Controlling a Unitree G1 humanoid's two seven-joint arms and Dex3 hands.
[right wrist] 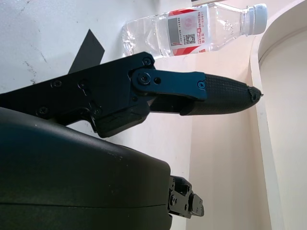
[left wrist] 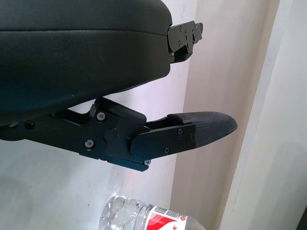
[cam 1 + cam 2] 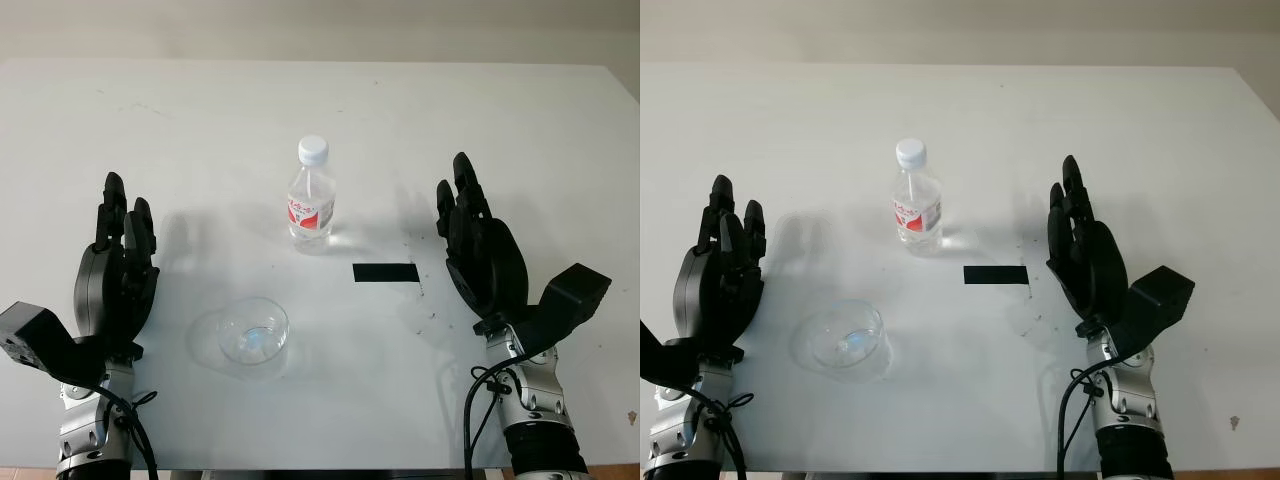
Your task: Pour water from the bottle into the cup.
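Standing mid-counter (image 3: 520, 120), the capped bottle (image 3: 311, 200) is upright; the cup (image 3: 254, 332), seemingly empty, sits nearer the front edge; left hand (image 3: 115, 265) and right hand (image 3: 478, 245) released, flanking them

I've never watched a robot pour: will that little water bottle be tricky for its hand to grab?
Probably a little. The bottle looks like thin clear plastic, so it may dent under a squeeze. It stands tall and narrow with its cap on, so a sideways nudge could tip it. Smooth walls might slip.
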